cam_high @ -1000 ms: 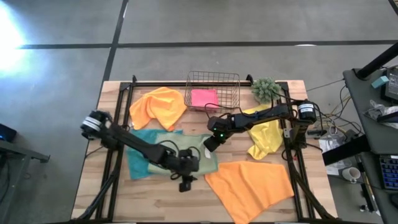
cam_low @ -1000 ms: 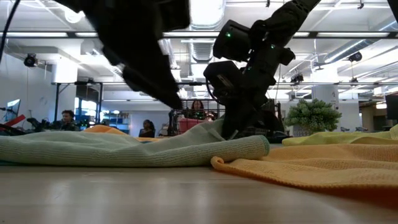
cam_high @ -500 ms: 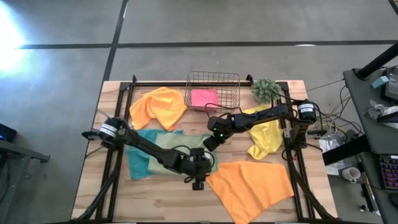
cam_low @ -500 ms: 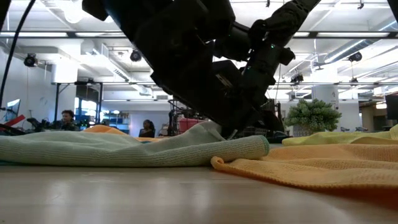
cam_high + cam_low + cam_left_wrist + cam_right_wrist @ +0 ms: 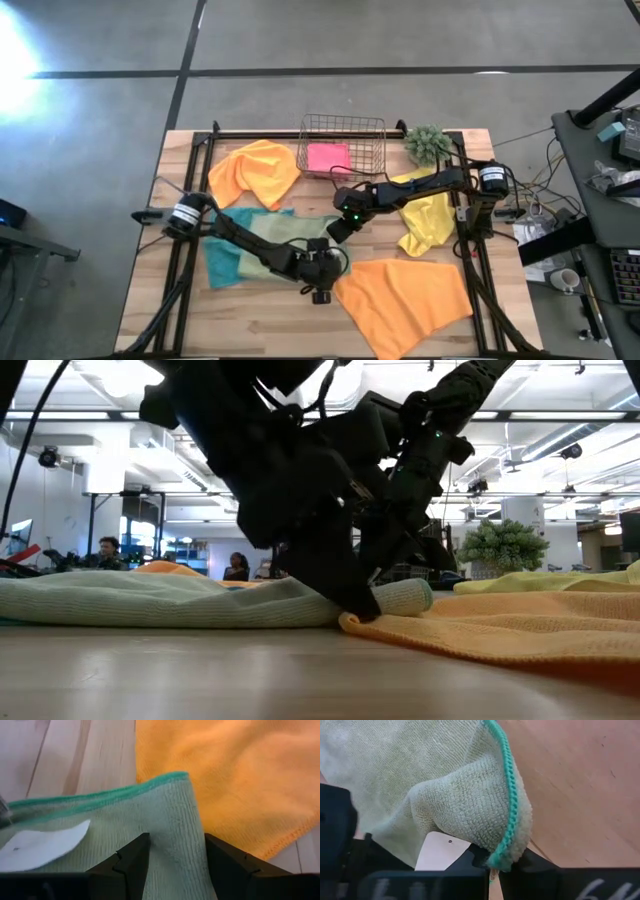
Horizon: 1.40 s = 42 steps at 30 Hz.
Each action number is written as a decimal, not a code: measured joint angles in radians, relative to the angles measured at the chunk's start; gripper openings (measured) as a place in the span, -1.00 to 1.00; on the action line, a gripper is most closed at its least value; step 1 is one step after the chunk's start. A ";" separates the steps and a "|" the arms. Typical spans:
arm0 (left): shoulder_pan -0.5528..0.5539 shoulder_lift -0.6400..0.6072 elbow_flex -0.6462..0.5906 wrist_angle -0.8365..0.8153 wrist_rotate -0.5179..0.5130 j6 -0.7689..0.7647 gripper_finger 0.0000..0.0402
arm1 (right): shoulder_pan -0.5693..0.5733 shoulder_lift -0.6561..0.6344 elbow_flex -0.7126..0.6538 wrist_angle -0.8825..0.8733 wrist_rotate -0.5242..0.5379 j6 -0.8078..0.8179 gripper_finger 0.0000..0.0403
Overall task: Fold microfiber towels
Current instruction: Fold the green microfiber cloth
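Note:
A sage green towel (image 5: 275, 232) lies spread at the table's middle, partly over a teal towel (image 5: 220, 262). My right gripper (image 5: 335, 232) is shut on the sage towel's far right corner. My left gripper (image 5: 328, 278) is low over the sage towel's near right corner (image 5: 184, 779). It is open, with one finger on either side of the cloth (image 5: 176, 837). In the low view my left gripper (image 5: 355, 605) reaches down to the towel's rolled edge. An orange towel (image 5: 405, 295) lies just beyond that corner. My right gripper pinches a bunched fold of the sage towel at its teal-hemmed edge (image 5: 512, 827) between its two fingers, slanting down from the table's far right. The cloth is raised a little there, and the rest lies on the table. My left gripper's fingers (image 5: 132, 862) straddle the sage towel's corner; I cannot tell whether they touch it.
A second orange towel (image 5: 255, 172) lies at the far left and a yellow towel (image 5: 428, 220) at the right. A pink towel (image 5: 328, 157) lies in the copper wire basket (image 5: 342, 125) at the far edge, beside a small green plant (image 5: 427, 143).
My left gripper has gone toward the table's right edge along the sage towel's near side, and down onto its near right corner. My right gripper has kept still with its hold on the towel.

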<state>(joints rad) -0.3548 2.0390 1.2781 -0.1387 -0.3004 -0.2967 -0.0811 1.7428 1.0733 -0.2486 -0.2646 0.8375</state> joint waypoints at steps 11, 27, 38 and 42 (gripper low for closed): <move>0.003 -0.002 -0.009 -0.003 -0.001 -0.064 -0.56 | 0.006 0.000 0.000 -0.001 -0.004 -0.012 -0.96; -0.027 -0.123 -0.008 -0.068 -0.005 -0.073 -0.99 | 0.020 -0.152 0.000 -0.045 -0.026 -0.089 -0.96; -0.027 -0.299 -0.007 -0.149 -0.019 -0.086 -0.99 | 0.057 -0.253 0.000 -0.008 0.007 -0.071 -0.96; -0.027 -0.351 -0.007 -0.218 -0.020 -0.080 -0.99 | 0.088 -0.278 0.000 -0.008 0.030 -0.040 -0.96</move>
<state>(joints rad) -0.3813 1.6876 1.2711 -0.3569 -0.3204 -0.3770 0.0065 1.4646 1.0737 -0.2568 -0.2349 0.7979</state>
